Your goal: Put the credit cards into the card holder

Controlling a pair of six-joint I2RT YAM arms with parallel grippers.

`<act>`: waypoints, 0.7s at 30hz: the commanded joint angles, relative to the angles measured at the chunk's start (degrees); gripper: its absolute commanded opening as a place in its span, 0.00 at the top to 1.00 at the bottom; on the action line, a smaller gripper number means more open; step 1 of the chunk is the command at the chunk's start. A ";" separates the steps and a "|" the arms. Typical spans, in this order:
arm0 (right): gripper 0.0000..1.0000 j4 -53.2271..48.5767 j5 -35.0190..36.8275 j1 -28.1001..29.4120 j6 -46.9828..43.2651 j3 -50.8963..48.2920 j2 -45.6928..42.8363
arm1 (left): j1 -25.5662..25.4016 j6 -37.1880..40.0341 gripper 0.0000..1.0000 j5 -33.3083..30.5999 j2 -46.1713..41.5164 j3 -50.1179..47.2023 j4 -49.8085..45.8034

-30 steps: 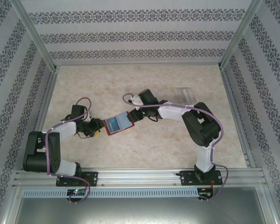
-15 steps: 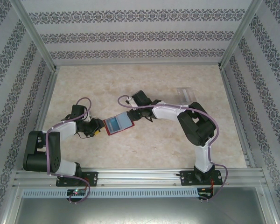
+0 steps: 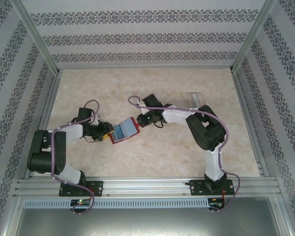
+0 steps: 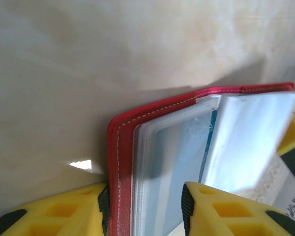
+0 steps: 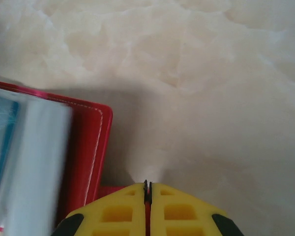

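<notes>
Right end effector point(image 5: 146, 186) pressed together, thin red sliver of card holder point(image 3: 124, 131) cover nipped between tips. Left end effector point(image 4: 143, 191) part open around opposite side of card holder, cover and clear pockets between fingers. Card holder open, between both arms, mid tabletop point(image 3: 152, 157). Clear plate or box lies well apart, far right. Risk: shallow nip slips off cover, card holder folds shut; opposed pull could strain pocket seam.
</notes>
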 commanded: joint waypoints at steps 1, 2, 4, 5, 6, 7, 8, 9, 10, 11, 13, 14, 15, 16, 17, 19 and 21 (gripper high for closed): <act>0.95 1.68 -4.56 1.07 2.76 -0.63 1.30 | -3.80 -0.83 0.55 6.14 1.96 2.21 13.98; 0.95 2.26 -5.40 1.38 3.36 -0.70 1.46 | -4.08 -0.85 0.55 6.33 1.54 2.65 14.00; 0.95 3.23 -5.86 2.06 4.37 -0.87 1.50 | -4.30 -1.25 0.56 6.81 0.71 3.26 13.94; 0.95 3.74 -5.81 2.50 4.75 -0.92 1.51 | -4.32 -1.42 0.56 6.93 0.04 3.62 13.84; 0.95 4.12 -5.94 2.86 5.09 -1.06 1.50 | -4.41 -1.54 0.56 6.95 -0.75 3.90 13.36; 0.95 4.54 -6.04 3.19 5.42 -1.22 1.46 | -4.46 -1.54 0.56 6.82 -1.59 4.06 13.01; 0.95 5.00 -6.03 3.58 5.80 -1.46 1.51 | -4.53 -1.48 0.56 6.66 -2.64 4.32 12.37; 0.95 5.70 -6.04 3.75 6.29 -1.87 1.38 | -4.59 -1.41 0.56 6.40 -3.70 4.68 11.50; 0.95 6.60 -6.03 3.88 6.93 -2.39 1.18 | -4.73 -1.27 0.56 6.11 -4.47 4.90 10.77; 0.95 7.93 -6.20 4.07 7.76 -3.16 0.92 | -4.82 -0.88 0.55 5.61 -5.03 5.32 9.88; 0.95 10.57 -6.91 4.42 10.05 -4.47 0.63 | -5.40 -0.09 0.55 4.89 -4.86 6.07 8.75; 0.95 12.30 -7.08 4.72 11.45 -5.37 0.40 | -5.87 -0.12 0.54 5.08 -4.01 6.26 8.95; 0.94 13.81 -6.30 4.96 12.97 -6.36 0.07 | -6.37 -0.28 0.54 5.79 -2.58 6.52 9.52; 0.93 15.42 -5.48 5.02 14.39 -7.76 -0.38 | -6.68 -0.59 0.54 6.36 -1.25 6.72 10.40; 0.92 17.89 -4.74 5.00 16.17 -9.58 -1.03 | -7.07 -0.94 0.55 6.66 0.21 6.51 11.65; 0.90 23.32 -4.05 4.38 20.11 -13.52 -2.45 | -7.42 -2.10 0.55 6.50 2.46 5.64 14.43; 0.87 25.74 -3.91 3.82 22.23 -16.05 -3.64 | -7.51 -2.44 0.55 6.31 3.87 5.17 15.63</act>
